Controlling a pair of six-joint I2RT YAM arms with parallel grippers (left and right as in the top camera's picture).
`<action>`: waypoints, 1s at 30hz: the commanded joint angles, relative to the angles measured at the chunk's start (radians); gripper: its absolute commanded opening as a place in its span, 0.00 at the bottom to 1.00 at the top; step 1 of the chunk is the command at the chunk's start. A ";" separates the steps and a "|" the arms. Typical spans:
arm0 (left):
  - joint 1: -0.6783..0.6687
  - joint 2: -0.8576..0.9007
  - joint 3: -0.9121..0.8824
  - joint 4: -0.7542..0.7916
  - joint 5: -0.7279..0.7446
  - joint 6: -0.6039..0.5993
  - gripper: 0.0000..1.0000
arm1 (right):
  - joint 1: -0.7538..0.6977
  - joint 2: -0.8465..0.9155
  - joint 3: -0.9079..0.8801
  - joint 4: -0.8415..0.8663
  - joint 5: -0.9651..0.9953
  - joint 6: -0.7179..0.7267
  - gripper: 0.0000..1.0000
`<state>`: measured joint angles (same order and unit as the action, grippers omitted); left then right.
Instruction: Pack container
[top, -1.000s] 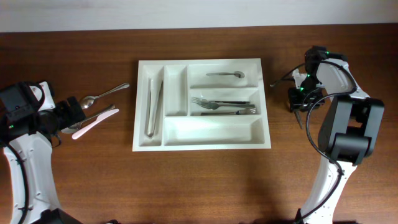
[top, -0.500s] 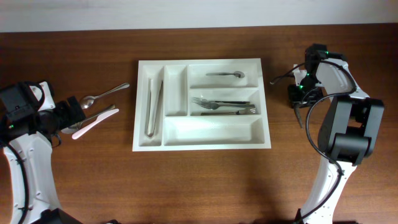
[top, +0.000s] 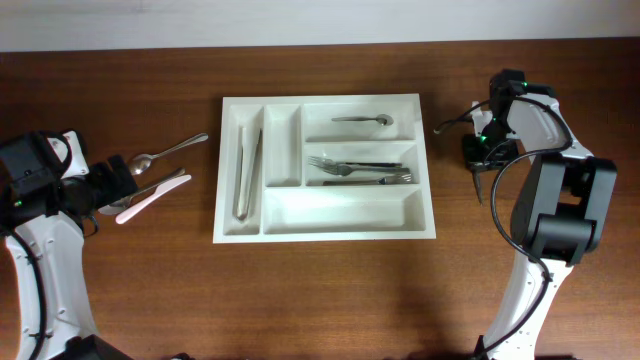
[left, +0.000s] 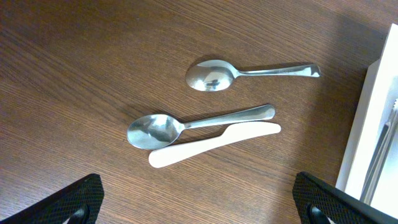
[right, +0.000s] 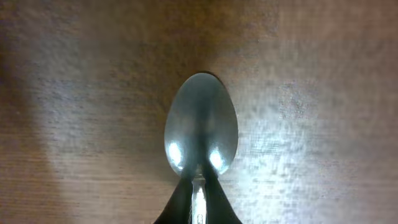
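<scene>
The container (top: 320, 100), a white cutlery tray, lies at the table's middle and holds tongs (top: 246, 172), a spoon (top: 362, 120) and forks (top: 360, 170). Right of it, my right gripper (top: 478, 158) points down at the table. In the right wrist view that gripper (right: 198, 186) is shut on the neck of a metal spoon (right: 201, 121), whose bowl rests against the wood. My left gripper (left: 202, 202) stands open, with bare wood between its fingers. Just beyond it lie two metal spoons (left: 249, 71) (left: 199, 124) and a white knife (left: 211, 143).
The tray's left rim (left: 367, 124) shows at the right edge of the left wrist view. The loose cutlery (top: 155, 180) lies between my left gripper (top: 118, 185) and the tray. A cable (top: 450, 125) loops near the right arm.
The right gripper's fingers have come together on the spoon and the wrist has shifted slightly. The left arm has not moved.
</scene>
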<state>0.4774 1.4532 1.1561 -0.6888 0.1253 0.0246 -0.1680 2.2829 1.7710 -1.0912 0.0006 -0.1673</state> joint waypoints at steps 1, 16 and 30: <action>0.003 0.005 0.016 0.003 0.017 -0.010 0.99 | 0.004 0.005 0.038 -0.029 0.012 0.065 0.04; 0.003 0.005 0.016 0.003 0.017 -0.010 0.99 | 0.182 -0.140 0.366 -0.144 -0.109 -0.005 0.04; 0.003 0.005 0.016 0.003 0.017 -0.010 0.99 | 0.162 -0.132 0.289 -0.104 -0.044 0.369 0.04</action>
<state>0.4774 1.4532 1.1561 -0.6888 0.1253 0.0246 0.0940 2.1525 2.1078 -1.1999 -0.0387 -0.0326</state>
